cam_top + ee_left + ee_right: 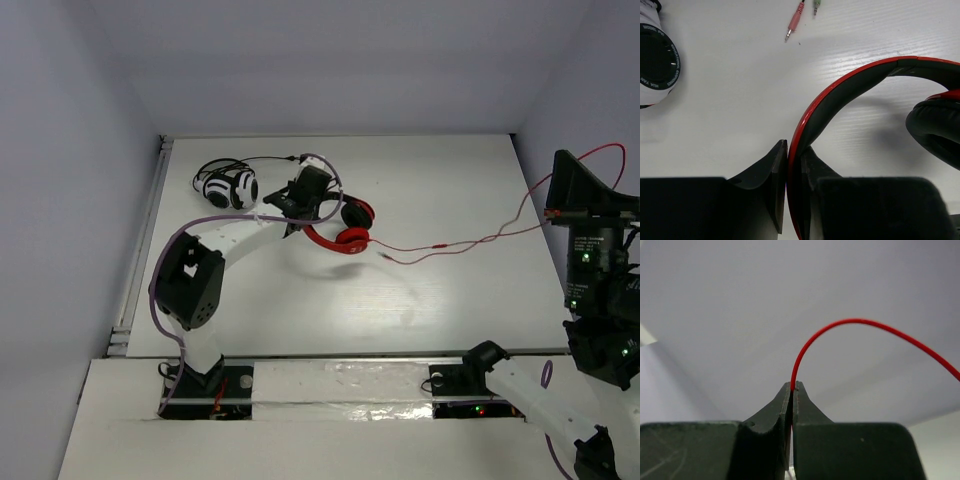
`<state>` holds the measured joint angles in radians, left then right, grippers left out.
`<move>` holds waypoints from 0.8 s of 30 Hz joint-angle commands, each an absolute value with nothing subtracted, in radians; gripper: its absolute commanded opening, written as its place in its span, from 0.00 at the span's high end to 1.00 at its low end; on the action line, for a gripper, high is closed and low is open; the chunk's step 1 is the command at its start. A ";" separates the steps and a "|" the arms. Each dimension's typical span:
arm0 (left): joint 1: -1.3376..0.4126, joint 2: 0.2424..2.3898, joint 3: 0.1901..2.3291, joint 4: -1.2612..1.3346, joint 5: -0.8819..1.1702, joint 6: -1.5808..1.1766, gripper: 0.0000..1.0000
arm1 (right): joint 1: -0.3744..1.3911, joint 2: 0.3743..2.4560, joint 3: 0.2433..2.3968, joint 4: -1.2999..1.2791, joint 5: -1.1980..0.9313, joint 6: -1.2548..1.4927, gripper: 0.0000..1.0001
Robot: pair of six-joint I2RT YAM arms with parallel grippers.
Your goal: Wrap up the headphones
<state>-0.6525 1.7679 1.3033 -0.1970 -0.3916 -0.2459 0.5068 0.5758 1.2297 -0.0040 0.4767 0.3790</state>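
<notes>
The red headphones (345, 228) are held above the white table at back centre, with a red-and-black headband (850, 85) and a black ear pad (935, 127). My left gripper (300, 205) is shut on the headband; in the left wrist view (794, 145) the red band is pinched between both fingers. The thin red cable (470, 240) runs right from the headphones across the table and rises off it to my right gripper (563, 160), which is held high at the right edge. In the right wrist view that gripper (792, 385) is shut on the cable (850, 321).
Black-and-white headphones (230, 187) with a black cable lie just left of the red ones, and one ear cup shows in the left wrist view (657, 62). Their pink plug (794, 22) and green plug (816, 7) lie beyond the headband. Walls enclose the table.
</notes>
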 commanded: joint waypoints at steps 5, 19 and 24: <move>-0.635 1.603 1.436 -0.195 -0.442 -0.265 1.00 | 0.517 0.661 1.172 -0.154 0.667 0.379 1.00; -0.635 1.569 1.741 -0.284 -0.452 -0.212 1.00 | 0.517 0.746 0.951 -0.350 0.416 0.538 0.64; -0.635 1.624 1.870 -0.319 -0.505 -0.180 1.00 | 0.517 0.753 0.916 -0.489 0.315 0.577 0.11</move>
